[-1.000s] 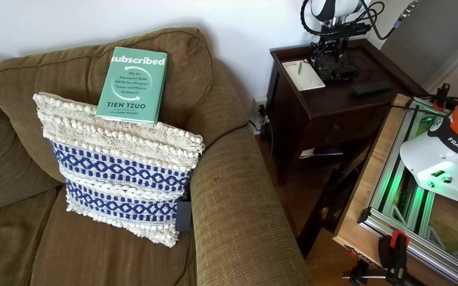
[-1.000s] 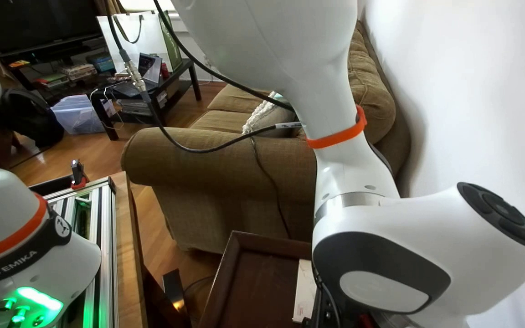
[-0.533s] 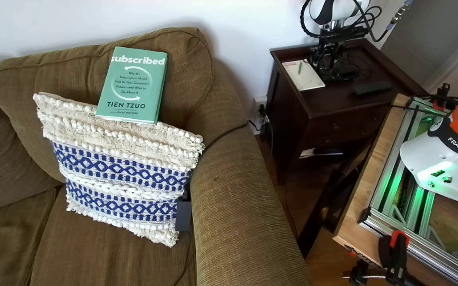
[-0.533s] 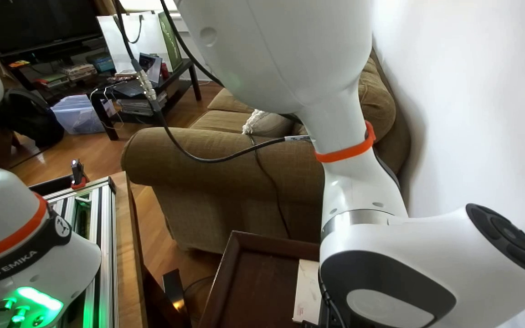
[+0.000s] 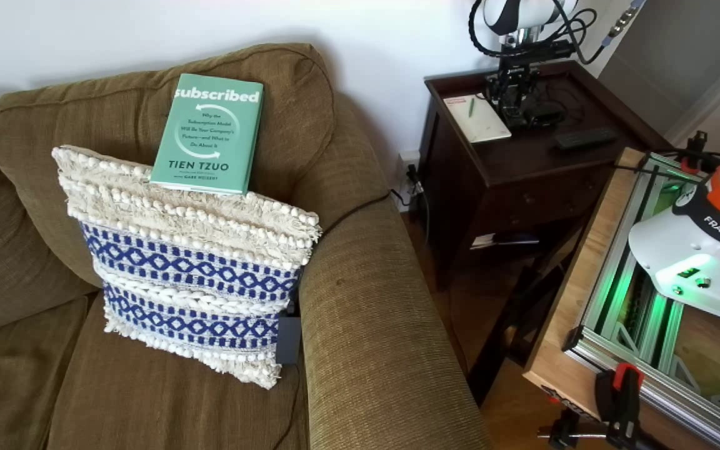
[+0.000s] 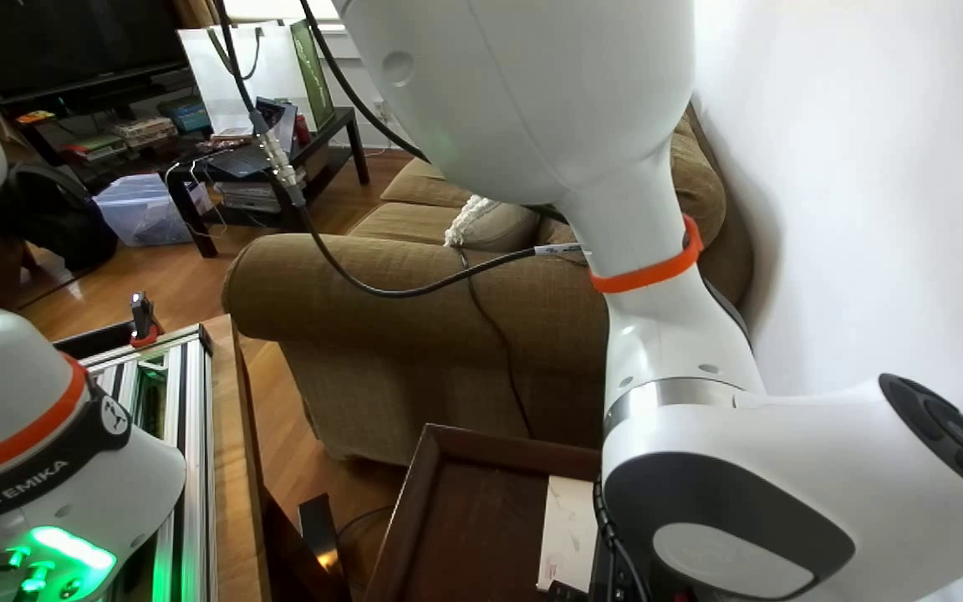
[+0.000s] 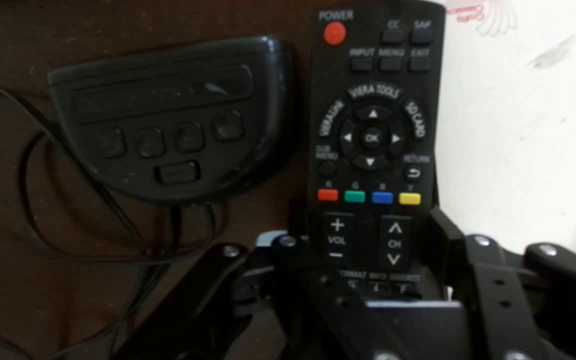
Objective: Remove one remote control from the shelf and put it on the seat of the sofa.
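Observation:
In the wrist view, a black remote control (image 7: 375,120) with a red power button lies lengthwise between my fingers. My gripper (image 7: 372,227) is shut on its lower part, one finger against each long side. Seen in an exterior view, the gripper (image 5: 511,111) is low over the dark wooden shelf (image 5: 522,156) and largely covers this remote. Another dark remote control (image 5: 585,138) lies on the shelf nearer its front edge. The olive-brown sofa (image 5: 366,300) stands beside the shelf, with its seat (image 5: 147,400) below the patterned pillow.
A black clock-like device (image 7: 178,115) with a looped cable sits close beside the held remote. White paper (image 5: 475,117) with a green pen lies on its other side. A fringed pillow (image 5: 197,269) and a green book (image 5: 210,134) lean on the sofa back. The sofa's thick arm (image 6: 415,309) rises beside the shelf.
My gripper's fingers have drawn together onto the remote control. The arm has come down a little and shifted slightly to the right in an exterior view. The sofa and the other objects look unmoved.

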